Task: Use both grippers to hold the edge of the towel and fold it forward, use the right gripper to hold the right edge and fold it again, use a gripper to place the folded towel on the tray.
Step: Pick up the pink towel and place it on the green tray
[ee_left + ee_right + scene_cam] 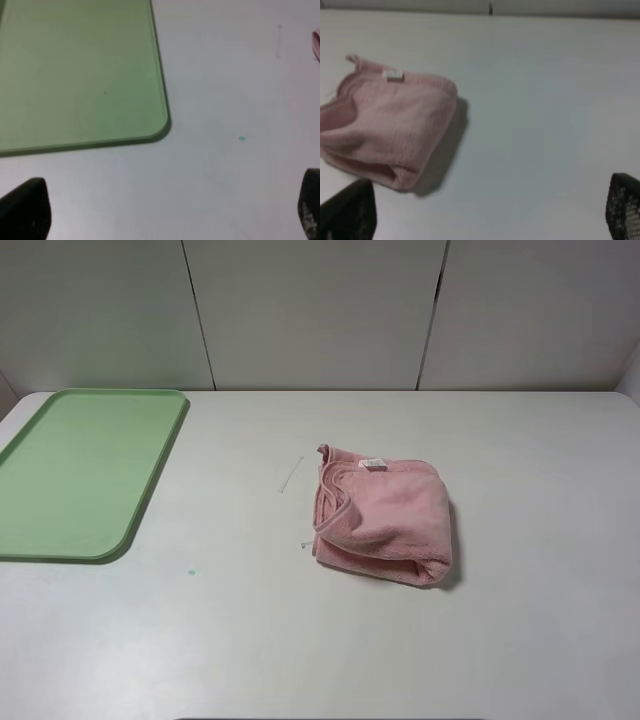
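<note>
The left jaws stand spread wide, one dark fingertip (25, 210) at each side of the left wrist view, with only bare white counter (520, 640) between them. The right jaws are likewise spread, their fingertips (625, 207) far apart and holding nothing.

Ahead of the right jaws lies the towel (383, 518), a pink fluffy bundle loosely folded over itself, its layered hems showing on the side towards the tray. A small white label (374, 465) sits on its far edge, and a corner loop (352, 58) sticks out beside it. Ahead of the left jaws is a rounded corner of the light-green tray (90, 470), which rests flat at the counter's far left, well apart from the towel.

The counter is matt and pale, marked by a tiny teal speck (191, 571) near the tray and a thin pale line (290, 475) just beside the towel. Behind it rises a wall (310, 310) of plain whitish panels split by dark seams.
</note>
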`<state>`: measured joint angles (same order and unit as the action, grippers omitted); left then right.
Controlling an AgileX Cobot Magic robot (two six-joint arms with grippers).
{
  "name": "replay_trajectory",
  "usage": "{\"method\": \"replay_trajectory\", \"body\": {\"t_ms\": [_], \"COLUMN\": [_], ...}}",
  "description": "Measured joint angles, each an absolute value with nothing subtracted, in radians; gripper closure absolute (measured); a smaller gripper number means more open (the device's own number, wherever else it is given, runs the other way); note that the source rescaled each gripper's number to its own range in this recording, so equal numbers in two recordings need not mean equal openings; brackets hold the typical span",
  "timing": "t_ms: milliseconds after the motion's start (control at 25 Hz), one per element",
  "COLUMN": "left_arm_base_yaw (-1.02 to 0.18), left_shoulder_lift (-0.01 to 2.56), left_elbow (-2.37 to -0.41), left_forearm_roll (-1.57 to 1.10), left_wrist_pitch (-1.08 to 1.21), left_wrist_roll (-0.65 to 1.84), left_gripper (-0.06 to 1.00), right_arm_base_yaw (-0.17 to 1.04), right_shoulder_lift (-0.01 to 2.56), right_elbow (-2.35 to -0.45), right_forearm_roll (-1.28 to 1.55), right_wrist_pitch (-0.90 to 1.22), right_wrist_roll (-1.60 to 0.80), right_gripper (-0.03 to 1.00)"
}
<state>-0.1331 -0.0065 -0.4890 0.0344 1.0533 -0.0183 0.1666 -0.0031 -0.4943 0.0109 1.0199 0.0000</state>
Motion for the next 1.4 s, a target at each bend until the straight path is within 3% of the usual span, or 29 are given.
{"method": "replay_trajectory", "body": {"t_ms": [360,1400], "left_arm_base_yaw": [-0.133,-0.133], "left_shoulder_lift": [-0.007,-0.007], "left_elbow": [-0.489,-0.489], "left_forearm_roll": [0.034,0.034], "left_wrist_pitch": [1.053,1.053], "left_wrist_roll": [-0.018,-0.018], "left_gripper": [-0.06,-0.06], "right_arm_base_yaw": [0.115,0.114], "right_shoulder_lift": [-0.004,-0.004], "right_elbow": [-0.493,-0.493], "right_forearm_roll": [0.008,0.008], "right_wrist_pitch": [1.022,1.022], "right_wrist_roll": [0.000,0.000], "right_gripper": [-0.03,-0.03]}}
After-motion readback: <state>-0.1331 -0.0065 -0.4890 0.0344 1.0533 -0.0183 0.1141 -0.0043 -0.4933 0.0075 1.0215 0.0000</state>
